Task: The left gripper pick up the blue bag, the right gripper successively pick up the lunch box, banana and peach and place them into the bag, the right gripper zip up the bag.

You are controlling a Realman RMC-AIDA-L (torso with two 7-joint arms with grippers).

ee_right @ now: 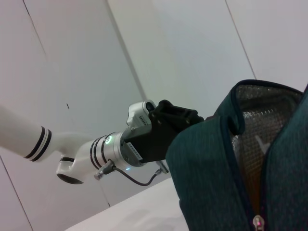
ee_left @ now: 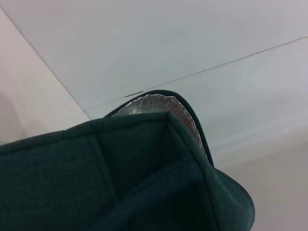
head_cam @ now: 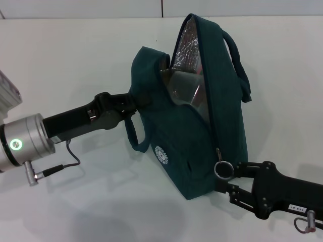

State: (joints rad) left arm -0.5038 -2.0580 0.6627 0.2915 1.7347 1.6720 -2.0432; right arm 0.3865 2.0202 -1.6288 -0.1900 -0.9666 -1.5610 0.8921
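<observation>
The blue bag (head_cam: 192, 151) stands tilted on the white table, its top open and its silver lining showing. The clear lunch box (head_cam: 182, 86) shows inside the opening. The banana and the peach are hidden. My left gripper (head_cam: 132, 103) is shut on the bag's upper left edge and holds it up; the left wrist view shows bag fabric (ee_left: 120, 183) close up, with the white table and wall behind. My right gripper (head_cam: 227, 180) is at the bag's lower front corner, right at the zipper's metal ring pull (head_cam: 222, 170). The right wrist view shows the bag (ee_right: 211, 173), the zipper pull (ee_right: 258, 222) and the left gripper (ee_right: 180, 118).
The white table (head_cam: 75, 60) runs all round the bag, with a white wall behind. A grey cable (head_cam: 65, 164) loops under my left wrist. One bag handle (head_cam: 239, 65) sticks out at the back right, another (head_cam: 135, 136) hangs below my left gripper.
</observation>
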